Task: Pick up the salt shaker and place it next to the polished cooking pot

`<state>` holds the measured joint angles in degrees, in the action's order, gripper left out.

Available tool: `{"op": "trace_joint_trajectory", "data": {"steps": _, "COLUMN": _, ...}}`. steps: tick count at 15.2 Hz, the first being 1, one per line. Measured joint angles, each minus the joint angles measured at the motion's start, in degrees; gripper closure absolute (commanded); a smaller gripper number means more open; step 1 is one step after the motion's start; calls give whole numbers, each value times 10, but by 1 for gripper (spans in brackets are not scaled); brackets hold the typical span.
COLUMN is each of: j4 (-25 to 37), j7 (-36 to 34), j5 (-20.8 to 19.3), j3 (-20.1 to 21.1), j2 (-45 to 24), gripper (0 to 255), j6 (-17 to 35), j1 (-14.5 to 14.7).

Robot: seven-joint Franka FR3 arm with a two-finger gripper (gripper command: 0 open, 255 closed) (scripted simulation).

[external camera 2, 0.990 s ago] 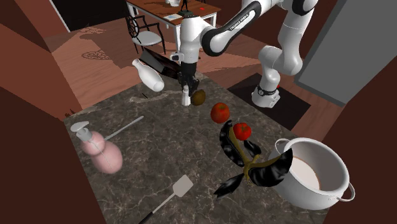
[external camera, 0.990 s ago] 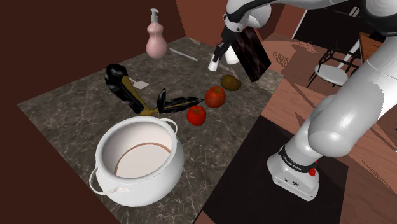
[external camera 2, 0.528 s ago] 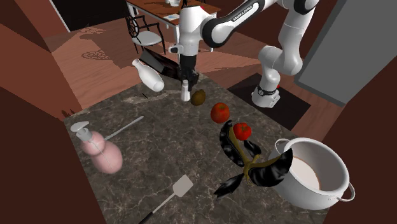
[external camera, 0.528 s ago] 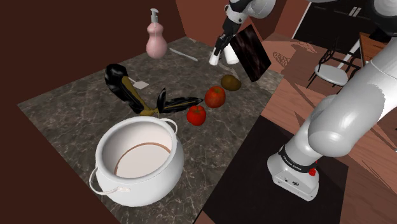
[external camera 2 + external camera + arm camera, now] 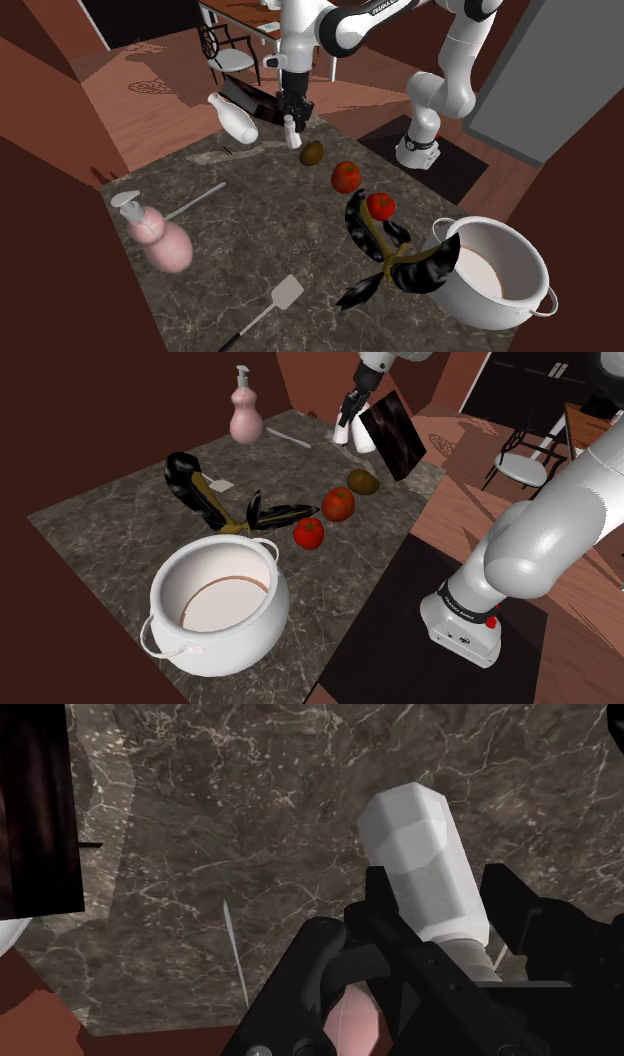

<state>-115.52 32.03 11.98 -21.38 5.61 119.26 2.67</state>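
Since my pincer (image 5: 445, 909) is clamped tight around the white salt shaker (image 5: 420, 854), hanging above the far end of the surface (image 5: 110, 517), pickup looks done; left: carry it to the near white pot (image 5: 235, 642), set it alongside.

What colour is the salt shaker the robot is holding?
The salt shaker is plain white, seen best in the wrist view.
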Motion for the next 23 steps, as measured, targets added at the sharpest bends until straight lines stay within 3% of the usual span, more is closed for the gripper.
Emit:
{"op": "trace_joint_trajectory", "data": {"steps": 12, "j4": 74, "j7": -24, "j5": -13, "j3": 3, "j2": 11, "gripper": 255, "j6": -81, "j1": 1}}
{"op": "trace_joint_trajectory", "data": {"steps": 23, "j4": -76, "j7": -179, "j5": -56, "j3": 107, "j2": 154, "gripper": 255, "j6": -46, "j1": 40}}
